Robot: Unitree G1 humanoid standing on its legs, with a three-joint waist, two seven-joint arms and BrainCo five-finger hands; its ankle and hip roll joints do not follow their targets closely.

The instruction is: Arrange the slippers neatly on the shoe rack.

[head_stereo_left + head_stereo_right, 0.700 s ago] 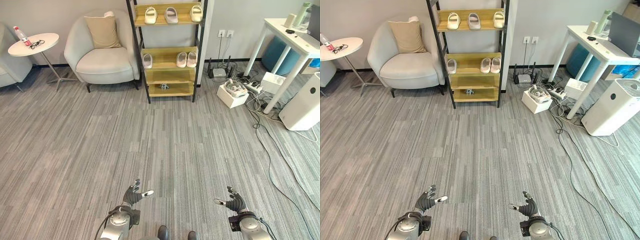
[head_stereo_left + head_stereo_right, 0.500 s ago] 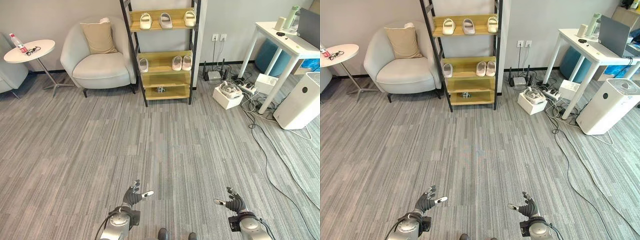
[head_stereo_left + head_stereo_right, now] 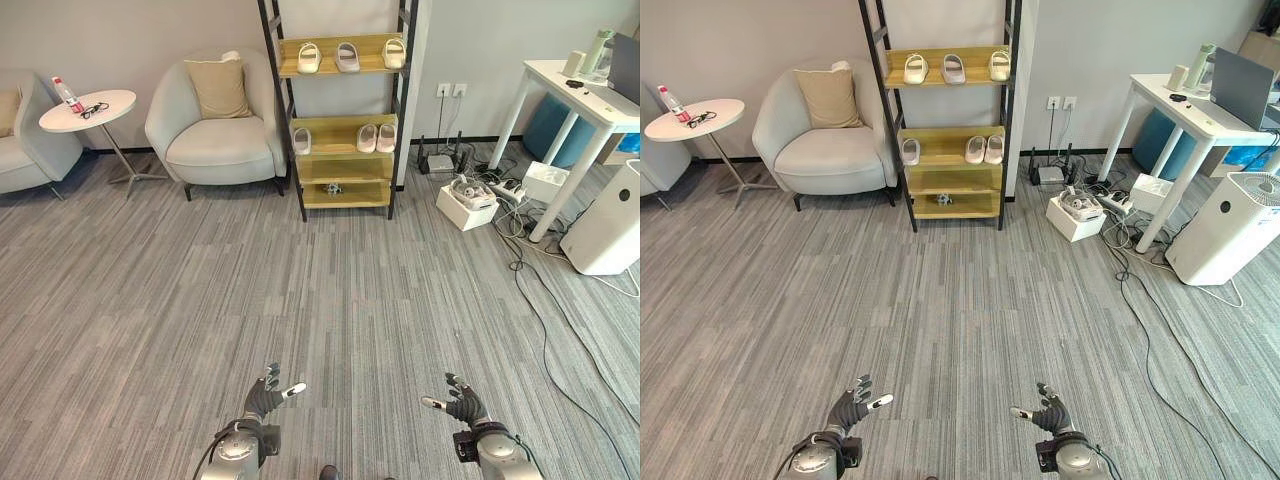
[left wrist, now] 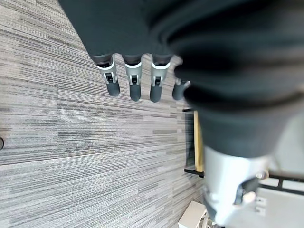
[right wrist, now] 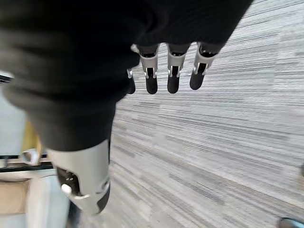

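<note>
Nearest the camera, the left robot hand [image 3: 265, 392] and the right robot hand [image 3: 458, 402] are held low over the grey carpet [image 3: 330, 300], well apart from each other. On both, the fingers are spread and relaxed with the thumb held out, and nothing is gripped; the wrist views confirm straight fingers [image 4: 134, 83] over bare carpet.

Far across the floor, the shoe rack [image 3: 345, 105], of dark frame and wooden shelves, is set against the wall. Three pale slippers [image 3: 346, 56] are lined along its top shelf. On the middle shelf, one slipper [image 3: 302, 141] is placed alone at the left, and a pair [image 3: 377, 137] side by side at the right. A small dark object [image 3: 333, 187] is noted on the lowest shelf; its nature cannot be made out.

Left of the rack, an armchair [image 3: 214, 125] with a tan cushion [image 3: 218, 87] is recorded, and beyond it a round side table [image 3: 90, 108]. To the right, a white desk [image 3: 575, 95] and a white floor appliance [image 3: 612, 215] are observed.
</note>
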